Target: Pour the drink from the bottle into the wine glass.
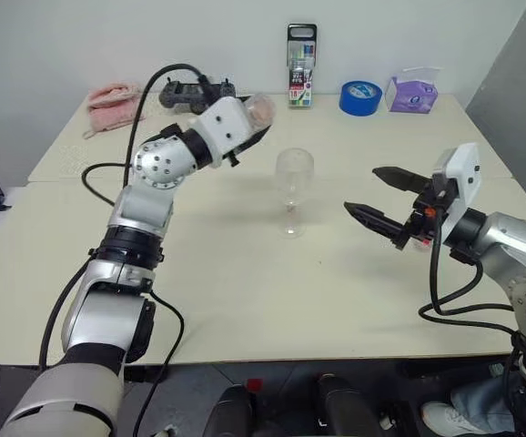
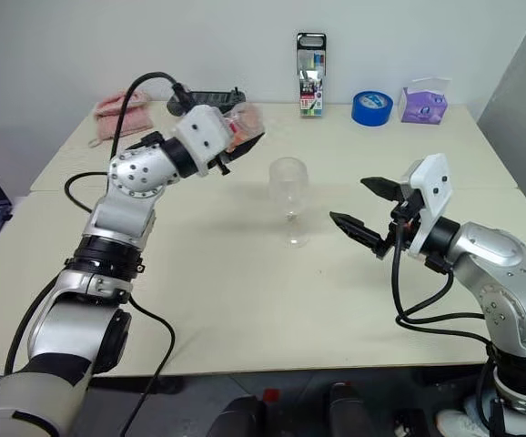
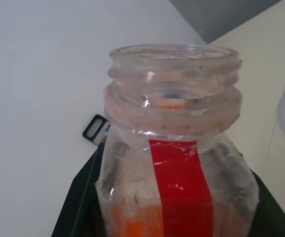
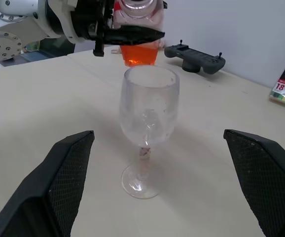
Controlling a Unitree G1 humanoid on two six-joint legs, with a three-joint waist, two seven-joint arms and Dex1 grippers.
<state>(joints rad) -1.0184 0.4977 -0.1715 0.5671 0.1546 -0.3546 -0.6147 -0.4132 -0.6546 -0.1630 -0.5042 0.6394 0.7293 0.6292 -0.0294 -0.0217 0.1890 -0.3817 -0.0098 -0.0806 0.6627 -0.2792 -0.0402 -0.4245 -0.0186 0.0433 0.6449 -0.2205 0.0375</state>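
Standing: one wine glass [image 1: 293, 187]; one bottle [image 4: 138, 29] (left claw [image 4: 132, 34] clamped).

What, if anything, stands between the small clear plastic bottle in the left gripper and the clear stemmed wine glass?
Nothing visible: bare table separates the bottle, held by the left gripper, from the wine glass.

Uncapped bottle [image 3: 174, 163] tilted, drink [image 4: 138, 54] inside; wine glass [image 1: 293, 187] upright, seemingly empty.

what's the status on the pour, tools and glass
Left tool shut on bottle, uncapped, raised beside wine glass. Right tool open, empty, beside glass. Glass upright, no drink in it. Nothing in the way.
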